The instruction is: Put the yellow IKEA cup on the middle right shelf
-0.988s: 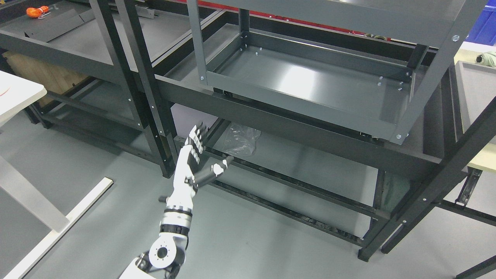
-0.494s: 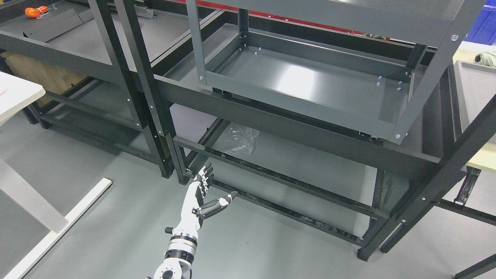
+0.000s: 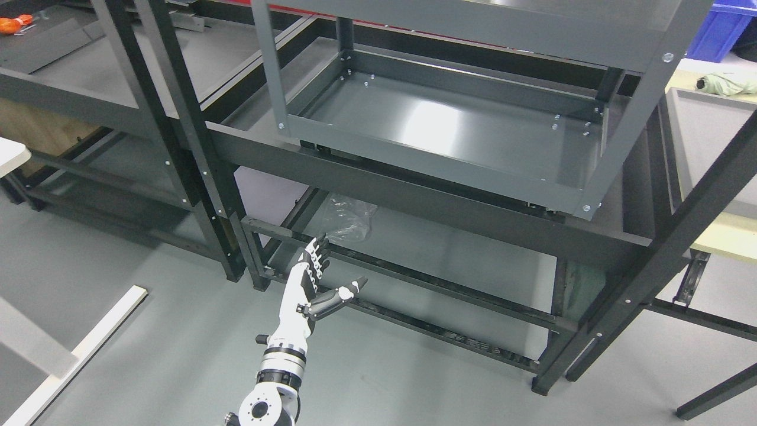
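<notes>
**Open left hand low before the rack, no yellow cup in sight**

The grey tray shelf (image 3: pixel 449 127) sits mid-height in the dark rack (image 3: pixel 402 189), its raised rim running all round and its floor bare and glossy. Below the tray, the rack's lower shelf (image 3: pixel 461 254) lies open between the front rails, with a crumpled clear plastic bag (image 3: pixel 349 216) at its left end. Below and left of the tray, the left hand (image 3: pixel 313 287) rises from the bottom edge over the floor, just in front of the lower front rail. The forearm points upward, fingers (image 3: pixel 316 260) straight and apart, thumb out to the right, holding nothing. The yellow cup appears nowhere in view.
</notes>
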Controlling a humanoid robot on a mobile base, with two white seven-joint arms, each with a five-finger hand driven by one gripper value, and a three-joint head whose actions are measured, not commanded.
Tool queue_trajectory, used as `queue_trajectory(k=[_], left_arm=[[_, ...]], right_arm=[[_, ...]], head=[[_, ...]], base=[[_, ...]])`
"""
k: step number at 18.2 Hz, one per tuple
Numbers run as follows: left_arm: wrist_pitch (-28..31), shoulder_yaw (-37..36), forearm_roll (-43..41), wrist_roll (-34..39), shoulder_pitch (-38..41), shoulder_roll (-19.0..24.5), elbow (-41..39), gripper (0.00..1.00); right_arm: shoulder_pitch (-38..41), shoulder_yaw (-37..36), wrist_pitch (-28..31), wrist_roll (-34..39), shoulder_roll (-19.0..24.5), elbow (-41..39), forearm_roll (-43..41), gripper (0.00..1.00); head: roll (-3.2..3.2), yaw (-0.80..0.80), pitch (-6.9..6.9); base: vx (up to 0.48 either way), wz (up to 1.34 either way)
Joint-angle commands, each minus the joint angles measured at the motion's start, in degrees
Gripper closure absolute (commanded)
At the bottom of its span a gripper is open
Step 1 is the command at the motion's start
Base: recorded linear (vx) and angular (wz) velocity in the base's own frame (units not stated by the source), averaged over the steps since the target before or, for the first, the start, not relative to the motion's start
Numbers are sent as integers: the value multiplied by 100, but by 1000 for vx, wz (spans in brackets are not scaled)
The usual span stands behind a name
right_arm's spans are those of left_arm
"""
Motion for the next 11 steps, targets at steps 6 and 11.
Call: queue_trajectory(k=[6, 11], left_arm=[[1, 153, 0, 2, -16, -85, -365, 2], [1, 214, -9, 2, -25, -93, -418, 2]], right_arm=[[79, 97, 1, -5, -100, 0, -141, 1], [79, 97, 1, -5, -100, 0, -141, 1]], head=[[0, 0, 0], [0, 0, 0]], base=[[51, -52], [26, 38]])
